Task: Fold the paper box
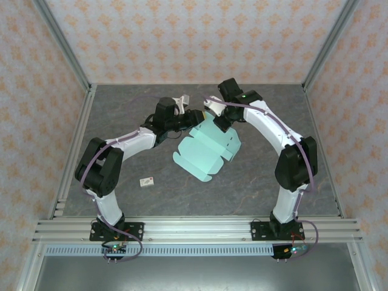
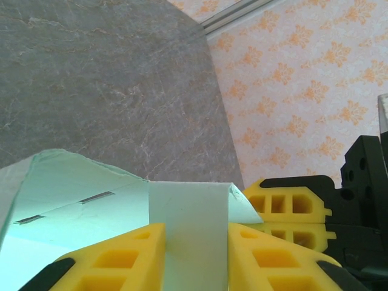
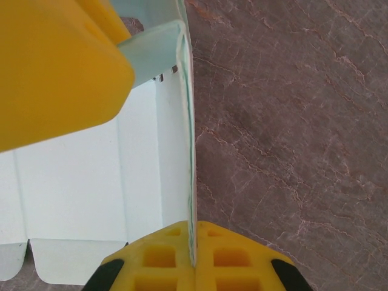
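The paper box (image 1: 209, 150) is a pale mint die-cut sheet, held tilted above the grey table between the two arms. My left gripper (image 1: 198, 119) holds its upper left edge. In the left wrist view a folded, upright flap (image 2: 189, 212) stands between the yellow fingers (image 2: 121, 254), touching both. My right gripper (image 1: 217, 123) meets the sheet's top edge. In the right wrist view that gripper (image 3: 194, 233) is shut on a thin doubled edge of the sheet (image 3: 91, 194). The left gripper's yellow finger (image 3: 54, 66) presses a flap close above it.
A tiny white tag (image 1: 146, 180) lies on the table near the left arm. Patterned walls and metal frame posts (image 1: 68, 157) enclose the table on three sides. The right gripper's yellow fingers (image 2: 291, 209) sit right beside the left gripper.
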Available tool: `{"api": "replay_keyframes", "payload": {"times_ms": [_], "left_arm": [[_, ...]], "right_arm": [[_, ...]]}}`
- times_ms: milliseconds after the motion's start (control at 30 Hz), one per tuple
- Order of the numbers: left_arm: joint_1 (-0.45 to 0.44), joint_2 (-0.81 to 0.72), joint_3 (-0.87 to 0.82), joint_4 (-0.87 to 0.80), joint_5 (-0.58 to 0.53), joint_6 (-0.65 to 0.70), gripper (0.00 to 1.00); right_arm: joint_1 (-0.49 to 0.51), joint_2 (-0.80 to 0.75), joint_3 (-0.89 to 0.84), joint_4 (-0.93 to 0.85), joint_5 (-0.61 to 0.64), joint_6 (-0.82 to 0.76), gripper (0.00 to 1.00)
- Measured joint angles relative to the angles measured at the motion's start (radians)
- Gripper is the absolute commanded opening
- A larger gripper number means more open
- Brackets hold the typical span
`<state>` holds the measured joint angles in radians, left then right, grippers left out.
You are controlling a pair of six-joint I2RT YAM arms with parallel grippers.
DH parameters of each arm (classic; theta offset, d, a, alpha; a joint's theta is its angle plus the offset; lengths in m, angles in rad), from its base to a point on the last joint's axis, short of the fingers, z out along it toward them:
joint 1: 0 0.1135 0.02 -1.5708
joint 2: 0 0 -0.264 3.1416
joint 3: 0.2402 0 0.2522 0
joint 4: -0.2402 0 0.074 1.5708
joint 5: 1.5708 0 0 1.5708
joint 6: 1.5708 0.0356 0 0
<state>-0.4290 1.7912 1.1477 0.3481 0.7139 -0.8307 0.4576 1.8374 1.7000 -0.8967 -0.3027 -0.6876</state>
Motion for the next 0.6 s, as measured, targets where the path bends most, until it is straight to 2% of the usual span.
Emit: {"api": "replay_keyframes", "payload": {"times_ms": [200,600], "left_arm": [[-0.004,0.0,0.0,0.008,-0.002,-0.007,0.26],[-0.019,0.0,0.0,0.008,-0.008,-0.005,0.34]], "right_arm": [[0.0,0.0,0.002,-0.001,0.0,0.0,0.0],[0.0,0.0,0.002,-0.004,0.008,0.007,0.0]]}}
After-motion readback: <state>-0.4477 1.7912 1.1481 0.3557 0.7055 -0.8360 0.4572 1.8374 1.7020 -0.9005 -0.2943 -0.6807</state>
